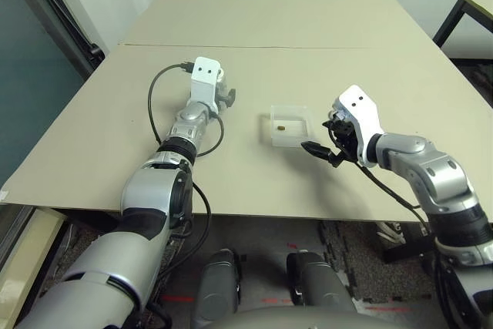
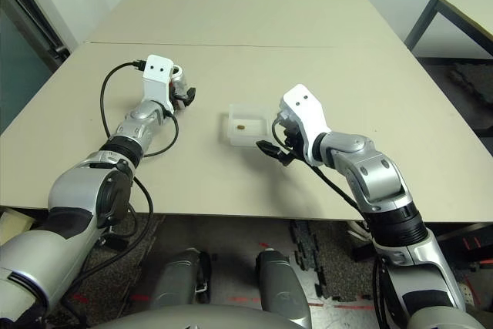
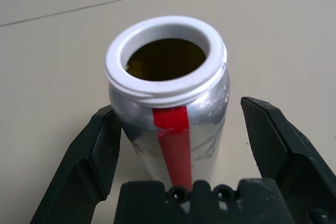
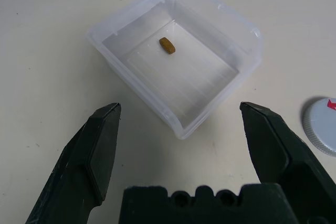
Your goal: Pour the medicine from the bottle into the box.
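The brown pill (image 4: 167,45) lies inside the clear plastic box (image 4: 210,9) mid-tabletop (image 1: 323,21). The uncapped bottle (image 3: 170,106) stands between the left gripper's (image 3: 184,145) spread fingers, toward the left edge. The right gripper (image 4: 181,145) is spread just beside the box; the grey cap (image 4: 320,127) lies nearby.

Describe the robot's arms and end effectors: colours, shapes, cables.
Both arms are silver metal with black joint bands. Each wrist carries a white camera housing with two small dark holes. A black cable loops beside the left forearm. The left end effector and right end effector each have two black, wedge-shaped fingers on a black base.
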{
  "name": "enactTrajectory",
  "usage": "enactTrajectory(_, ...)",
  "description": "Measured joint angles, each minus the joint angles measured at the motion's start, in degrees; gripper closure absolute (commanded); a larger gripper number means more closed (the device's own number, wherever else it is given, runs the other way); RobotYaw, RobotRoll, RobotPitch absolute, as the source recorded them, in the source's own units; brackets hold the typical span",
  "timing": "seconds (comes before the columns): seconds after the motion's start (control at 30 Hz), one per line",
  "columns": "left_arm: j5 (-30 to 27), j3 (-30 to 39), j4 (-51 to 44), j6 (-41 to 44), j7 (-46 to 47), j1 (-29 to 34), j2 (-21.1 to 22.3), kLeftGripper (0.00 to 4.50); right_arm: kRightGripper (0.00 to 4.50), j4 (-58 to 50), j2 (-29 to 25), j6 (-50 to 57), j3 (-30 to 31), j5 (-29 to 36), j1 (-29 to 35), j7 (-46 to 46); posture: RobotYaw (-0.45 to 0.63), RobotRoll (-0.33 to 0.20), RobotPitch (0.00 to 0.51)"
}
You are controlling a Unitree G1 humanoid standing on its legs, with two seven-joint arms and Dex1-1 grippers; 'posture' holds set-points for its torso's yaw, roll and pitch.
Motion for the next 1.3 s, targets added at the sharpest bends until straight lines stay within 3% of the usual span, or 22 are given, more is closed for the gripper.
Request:
enactTrajectory(0.5, -3.0, 0.2, -8.9, 1.9, -5.2, 7.5, 0.4, 0.03, 0.0, 0.3, 0.1, -0.2, 0.0, 0.0, 0.1, 0.0, 0.02, 0.0, 0.096)
enactTrajectory(0.67, -5.1, -0.1, -23.1, 7.3, -6.3, 16.4, -0.6, 0.03, 0.0, 0.3, 0.0, -0.2, -0.7, 0.2, 1.0, -0.2, 0.02, 0.0, 0.109)
enactTrajectory(0.9, -8.1, -1.7, -57.3, 23.5, -6.1, 33.8, -1.4, 0.03, 0.0, -1.2, -0.3, 0.6, -2.8, 1.0, 3.1, -0.5, 0.05, 0.0, 0.121)
enactTrajectory(1.1, -12.6, 1.2, -84.0, 38.8, -5.0, 45.8, 1.4, 0.03, 0.0, -4.3, -1.1, 2.6, -9.8, 3.4, 6.1, -2.3, 0.09, 0.0, 0.123)
enactTrajectory(1.3, -14.5, 8.8, -88.9, 42.9, -3.4, 48.7, 7.8, 0.03, 0.0, -4.4, 0.3, 2.7, -21.4, 5.0, 8.2, -8.3, 0.11, 0.0, 0.124)
